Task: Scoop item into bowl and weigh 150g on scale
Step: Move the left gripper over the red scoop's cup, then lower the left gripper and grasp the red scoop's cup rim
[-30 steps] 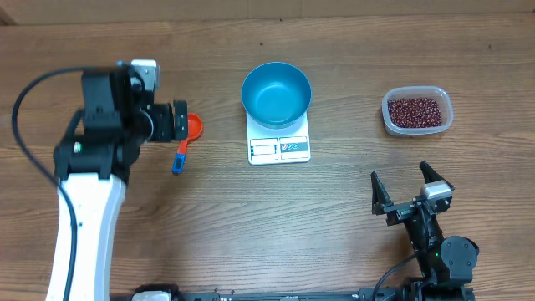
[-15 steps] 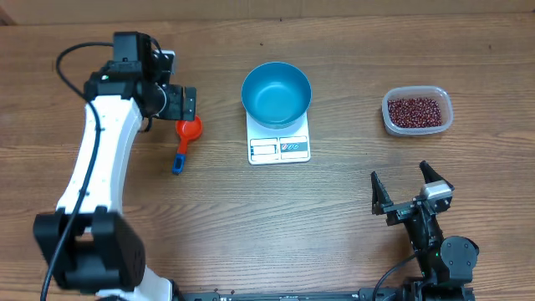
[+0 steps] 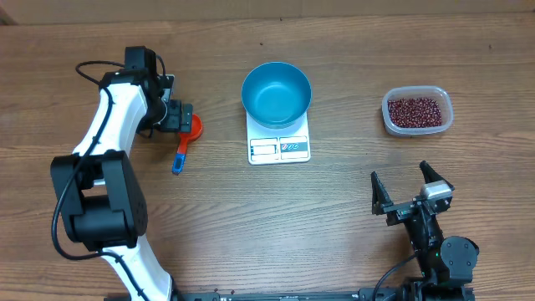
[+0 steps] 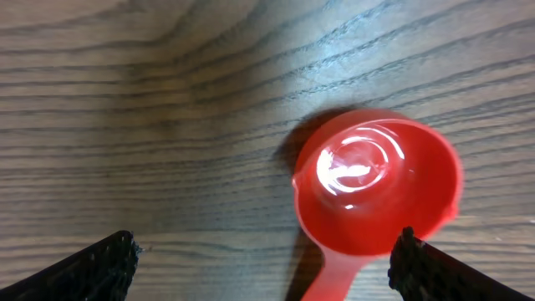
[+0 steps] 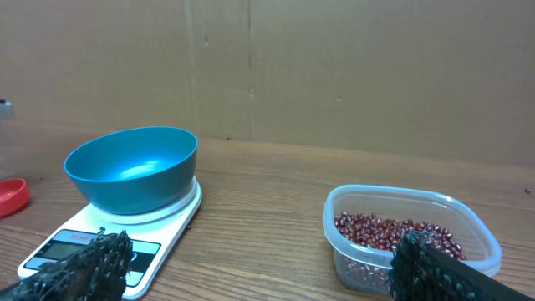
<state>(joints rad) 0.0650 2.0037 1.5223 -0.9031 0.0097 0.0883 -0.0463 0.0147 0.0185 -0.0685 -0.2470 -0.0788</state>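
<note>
Barely begun: bowl [image 3: 277, 94] sits empty on the scale [image 3: 279, 149], beans [image 3: 415, 110] untouched upper right, scoop [image 3: 185, 140] ungrasped; left fingers [image 4: 100, 261] and right fingers [image 5: 88, 261] both apart.

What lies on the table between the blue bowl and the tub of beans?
Nothing: in the overhead view the table between the bowl and the tub of beans is bare wood. The right wrist view agrees.
</note>
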